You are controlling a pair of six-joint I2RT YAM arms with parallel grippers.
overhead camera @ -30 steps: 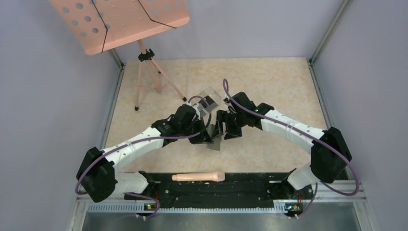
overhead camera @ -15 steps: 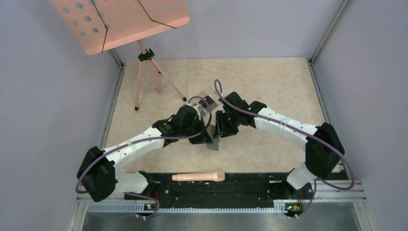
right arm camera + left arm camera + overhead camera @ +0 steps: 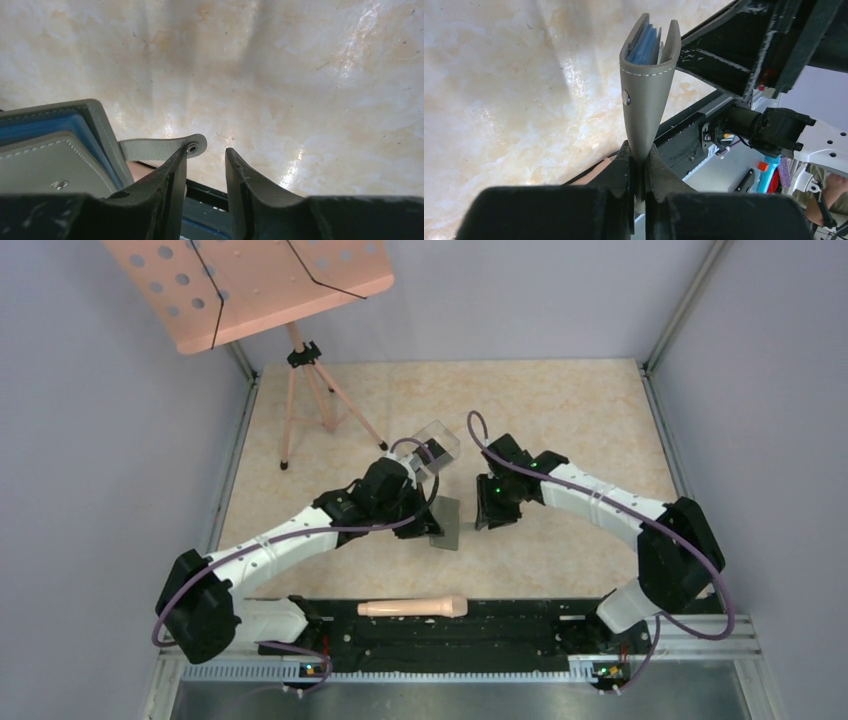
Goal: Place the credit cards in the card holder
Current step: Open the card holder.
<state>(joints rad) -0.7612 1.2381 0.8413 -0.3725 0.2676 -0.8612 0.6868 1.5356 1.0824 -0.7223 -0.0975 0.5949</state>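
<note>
The gray card holder [image 3: 644, 95] is pinched edge-on in my shut left gripper [image 3: 638, 151], its bluish slotted inside [image 3: 645, 39] showing at the far end. In the top view it [image 3: 449, 528] hangs just above the table beside the left gripper [image 3: 430, 524]. My right gripper [image 3: 488, 512] is open and empty, a little to the right of the holder. In the right wrist view the holder [image 3: 55, 150] is at the left, and its snap tab [image 3: 162, 147] touches the tip of the left finger [image 3: 172, 172]. A black card shows in the clear plastic box.
A clear plastic box [image 3: 436, 443] stands just behind the left gripper. A pink music stand [image 3: 250, 285] on a tripod is at the back left. A wooden handle [image 3: 412, 607] lies on the black rail at the near edge.
My right gripper went in close to the card holder, then drew back to the right, open. My left gripper kept hold of the holder, almost still.
</note>
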